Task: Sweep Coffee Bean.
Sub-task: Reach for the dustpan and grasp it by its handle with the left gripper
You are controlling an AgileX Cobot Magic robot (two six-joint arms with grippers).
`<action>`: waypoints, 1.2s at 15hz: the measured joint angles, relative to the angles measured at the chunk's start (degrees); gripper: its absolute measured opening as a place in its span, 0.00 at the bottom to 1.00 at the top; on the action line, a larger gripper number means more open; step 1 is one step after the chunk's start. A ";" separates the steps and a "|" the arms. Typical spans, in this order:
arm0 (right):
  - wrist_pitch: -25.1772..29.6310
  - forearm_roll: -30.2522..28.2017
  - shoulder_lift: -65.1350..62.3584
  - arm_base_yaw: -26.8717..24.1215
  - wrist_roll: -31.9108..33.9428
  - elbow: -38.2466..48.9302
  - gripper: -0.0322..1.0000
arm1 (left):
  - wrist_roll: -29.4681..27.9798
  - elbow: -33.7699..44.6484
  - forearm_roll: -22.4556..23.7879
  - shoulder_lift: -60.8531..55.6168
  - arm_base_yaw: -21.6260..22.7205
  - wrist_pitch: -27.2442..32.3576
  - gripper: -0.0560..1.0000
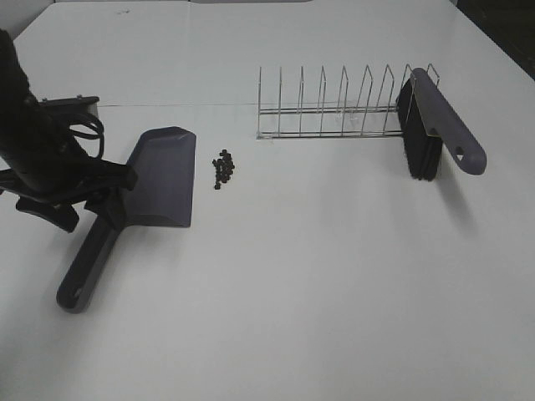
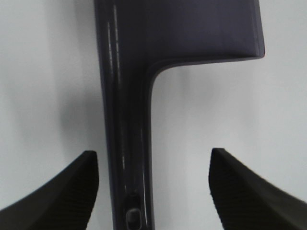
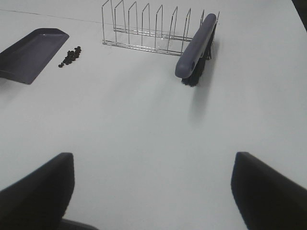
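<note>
All-black, matte robot hardware.
Left arm (image 1: 38, 146) carries looped black cables (image 1: 84, 132); left pincer (image 2: 153, 153) has curved fingers (image 2: 62, 191) with fine ribbing; right pincer (image 3: 153, 160) looks broad, plain.

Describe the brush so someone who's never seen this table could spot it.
On the white table, find the wire rack at the far side. The brush leans at its right end. Unlike the flat dustpan of the same grey-purple on the left, it has black bristles.
</note>
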 joint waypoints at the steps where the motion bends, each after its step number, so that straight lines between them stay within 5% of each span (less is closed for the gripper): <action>1: 0.00 0.00 0.00 0.00 0.00 0.00 0.81 | -1.15 -0.92 1.38 1.66 -0.92 0.00 0.63; 11: 0.00 0.00 0.00 0.00 0.00 0.00 0.81 | -4.24 -4.30 4.35 6.07 -2.46 0.46 0.63; 18: 0.00 0.00 0.00 0.00 0.00 0.00 0.81 | -7.79 -9.91 10.49 5.90 -2.46 10.26 0.63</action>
